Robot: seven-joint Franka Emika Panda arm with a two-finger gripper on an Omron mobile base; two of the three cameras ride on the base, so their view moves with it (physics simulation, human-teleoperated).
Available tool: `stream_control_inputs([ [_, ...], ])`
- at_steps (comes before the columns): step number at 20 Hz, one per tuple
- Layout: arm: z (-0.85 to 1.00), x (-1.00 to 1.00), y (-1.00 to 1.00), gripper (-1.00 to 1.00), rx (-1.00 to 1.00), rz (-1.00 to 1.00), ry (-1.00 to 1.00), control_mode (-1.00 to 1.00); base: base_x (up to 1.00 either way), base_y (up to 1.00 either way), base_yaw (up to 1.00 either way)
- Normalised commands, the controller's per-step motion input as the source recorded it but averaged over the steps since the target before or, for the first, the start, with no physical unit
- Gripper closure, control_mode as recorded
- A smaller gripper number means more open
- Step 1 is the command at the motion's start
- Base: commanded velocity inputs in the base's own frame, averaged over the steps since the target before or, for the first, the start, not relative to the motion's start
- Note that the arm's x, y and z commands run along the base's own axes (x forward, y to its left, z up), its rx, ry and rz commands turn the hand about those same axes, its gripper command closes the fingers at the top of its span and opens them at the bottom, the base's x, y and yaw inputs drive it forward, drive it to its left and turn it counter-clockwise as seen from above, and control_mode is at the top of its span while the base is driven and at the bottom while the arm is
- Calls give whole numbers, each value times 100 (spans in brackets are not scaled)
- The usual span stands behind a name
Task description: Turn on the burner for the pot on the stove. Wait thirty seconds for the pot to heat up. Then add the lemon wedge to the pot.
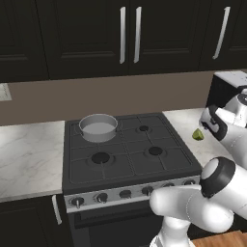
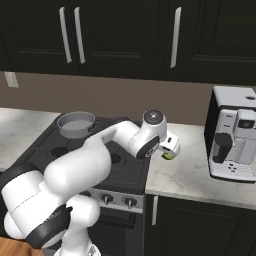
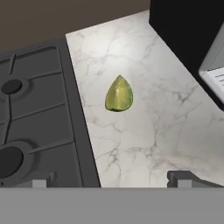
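The silver-grey pot [image 1: 98, 127] [image 2: 76, 124] stands on the back left burner of the black stove [image 1: 130, 157] [image 2: 47, 142]. The yellow-green lemon wedge [image 1: 198, 134] [image 2: 169, 156] [image 3: 118, 94] lies on the marble counter just right of the stove. My gripper [image 3: 111, 178] [image 2: 171, 148] hovers over the wedge, open, with nothing between its fingers. In the hand view the wedge sits a little ahead of the fingertips [image 3: 183, 176], between their lines. The hand [image 1: 212, 123] is just right of the wedge in the left base view.
A coffee machine [image 2: 234, 140] [image 1: 226, 87] [image 3: 188, 39] stands on the counter right of the wedge. Dark knobs [image 1: 101, 197] [image 2: 106, 198] line the stove's silver front strip. Marble counter [image 1: 29, 154] continues left of the stove, with dark cabinets above.
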Motion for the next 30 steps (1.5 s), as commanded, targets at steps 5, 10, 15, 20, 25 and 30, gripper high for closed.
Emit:
stream_control_inputs([
  [5,-14,0,0,-100,0,0,0,-100,0,0,0],
  [10,-14,8,0,-100,0,0,0,-100,0,0,0],
  [15,-15,19,0,-100,0,0,0,-100,0,0,0],
  [20,-13,20,0,-100,0,0,-1,-100,0,0,0],
  [25,-8,14,-7,-100,0,0,0,-100,0,0,0],
  [30,-9,17,-15,-100,0,0,0,-100,0,0,0],
])
